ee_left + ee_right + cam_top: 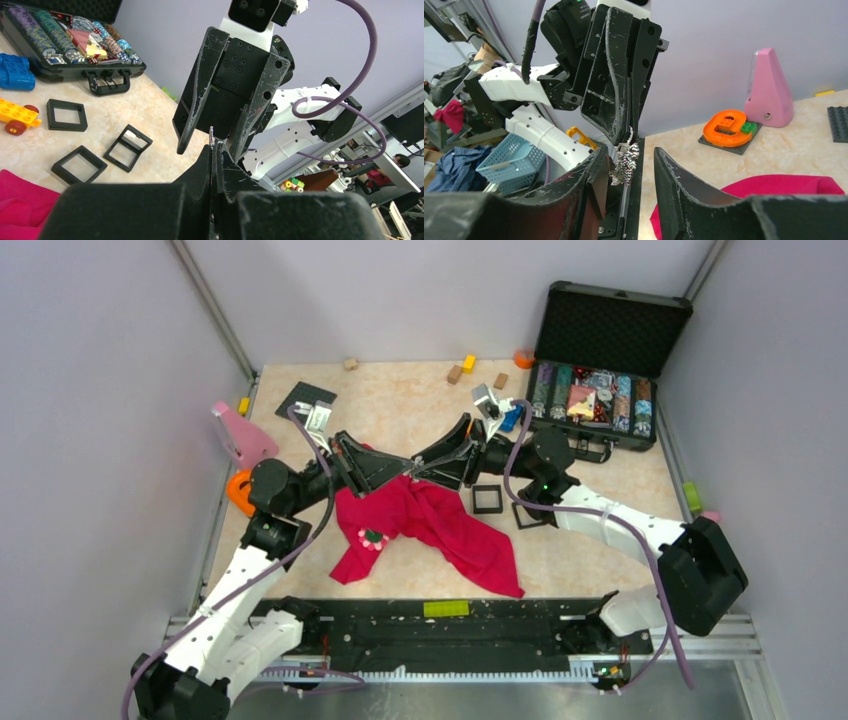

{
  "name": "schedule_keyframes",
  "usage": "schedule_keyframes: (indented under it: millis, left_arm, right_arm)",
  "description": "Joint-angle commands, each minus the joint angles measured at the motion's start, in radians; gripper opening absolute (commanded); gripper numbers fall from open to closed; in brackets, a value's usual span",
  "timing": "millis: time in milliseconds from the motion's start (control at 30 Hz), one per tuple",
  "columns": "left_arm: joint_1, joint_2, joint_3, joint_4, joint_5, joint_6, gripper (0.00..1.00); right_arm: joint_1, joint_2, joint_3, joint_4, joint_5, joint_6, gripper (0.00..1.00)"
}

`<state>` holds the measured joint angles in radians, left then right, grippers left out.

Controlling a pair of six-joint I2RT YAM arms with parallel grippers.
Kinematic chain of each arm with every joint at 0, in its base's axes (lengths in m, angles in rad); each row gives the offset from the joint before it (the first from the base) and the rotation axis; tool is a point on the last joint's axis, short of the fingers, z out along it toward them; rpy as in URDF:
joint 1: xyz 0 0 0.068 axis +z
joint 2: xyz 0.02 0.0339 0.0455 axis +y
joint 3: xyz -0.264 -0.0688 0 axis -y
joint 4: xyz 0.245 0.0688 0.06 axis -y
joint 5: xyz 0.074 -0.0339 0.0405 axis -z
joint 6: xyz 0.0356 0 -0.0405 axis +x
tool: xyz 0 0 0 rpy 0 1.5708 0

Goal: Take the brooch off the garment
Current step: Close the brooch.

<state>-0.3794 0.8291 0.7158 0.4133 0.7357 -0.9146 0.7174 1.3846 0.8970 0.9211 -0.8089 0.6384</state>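
A flower decoration sits on the near left part of the garment [440, 525], which lies spread on the tabletop [400, 400]. By my reading the removal is already done.

Both arms meet in the air over the far edge of the cloth, with the brooch between their fingertips. The left fingers [616, 75] are pressed together and pinch a small silver piece [625, 162] at their tips. It is the brooch. The right fingers [684, 195] are spread, one on each side of that piece, and the wrist views do not show them touching it.

The step in hand looks like a handover of the piece from left to right. Next, the right fingers would need to close squarely on it just below the left tips before the left lets go. It is tiny and could slip into the folds.
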Motion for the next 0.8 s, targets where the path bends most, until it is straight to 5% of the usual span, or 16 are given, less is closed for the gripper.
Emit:
schedule_keyframes:
  millis: [0, 267, 500, 767]
  left_arm:
    - [0.004, -0.012, 0.005, 0.077, 0.024, -0.01, 0.0]
    - [0.004, -0.006, 0.008, 0.11, 0.061, -0.019, 0.0]
    - [0.004, 0.003, -0.003, 0.171, 0.103, -0.039, 0.0]
    - [0.001, 0.034, -0.001, 0.203, 0.156, -0.058, 0.0]
  right_arm:
    - [0.009, -0.006, 0.026, 0.041, -0.012, 0.005, 0.38]
    - [0.01, -0.011, 0.021, 0.027, 0.002, 0.016, 0.21]
    - [0.018, -0.007, 0.034, 0.003, -0.009, 0.035, 0.21]
    - [0.035, -0.006, 0.042, -0.034, -0.02, 0.029, 0.1]
